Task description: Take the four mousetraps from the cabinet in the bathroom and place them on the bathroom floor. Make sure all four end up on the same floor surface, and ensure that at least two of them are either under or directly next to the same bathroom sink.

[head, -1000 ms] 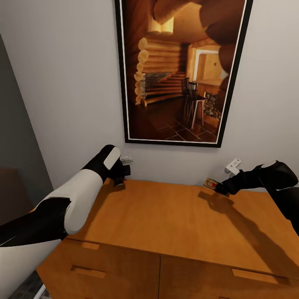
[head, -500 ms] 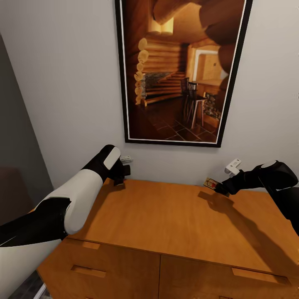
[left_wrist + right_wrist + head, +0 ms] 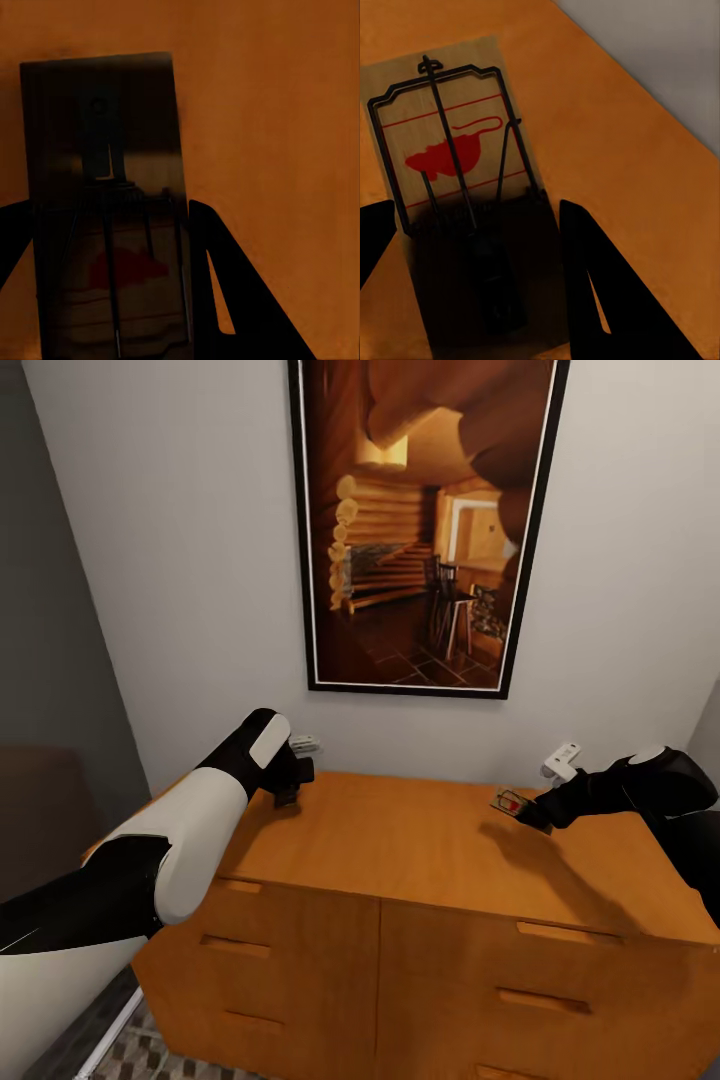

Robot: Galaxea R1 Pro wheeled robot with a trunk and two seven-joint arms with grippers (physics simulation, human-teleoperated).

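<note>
Right now I have a mousetrap in each hand, both held just above the cabinet top [image 3: 420, 850], so nothing has reached the bathroom floor [image 3: 150, 1050] yet; carrying them to the sink is all ahead of me. My right hand [image 3: 533, 815] is clamped on a mousetrap [image 3: 509, 802], and its wrist camera shows the fingers [image 3: 607, 300] on either edge of the board [image 3: 457, 172], red mark and wire up. My left hand [image 3: 288, 778], by the wall, grips a second trap [image 3: 112, 247], dim in shadow, the board caught between its closed-in fingers [image 3: 232, 292].
</note>
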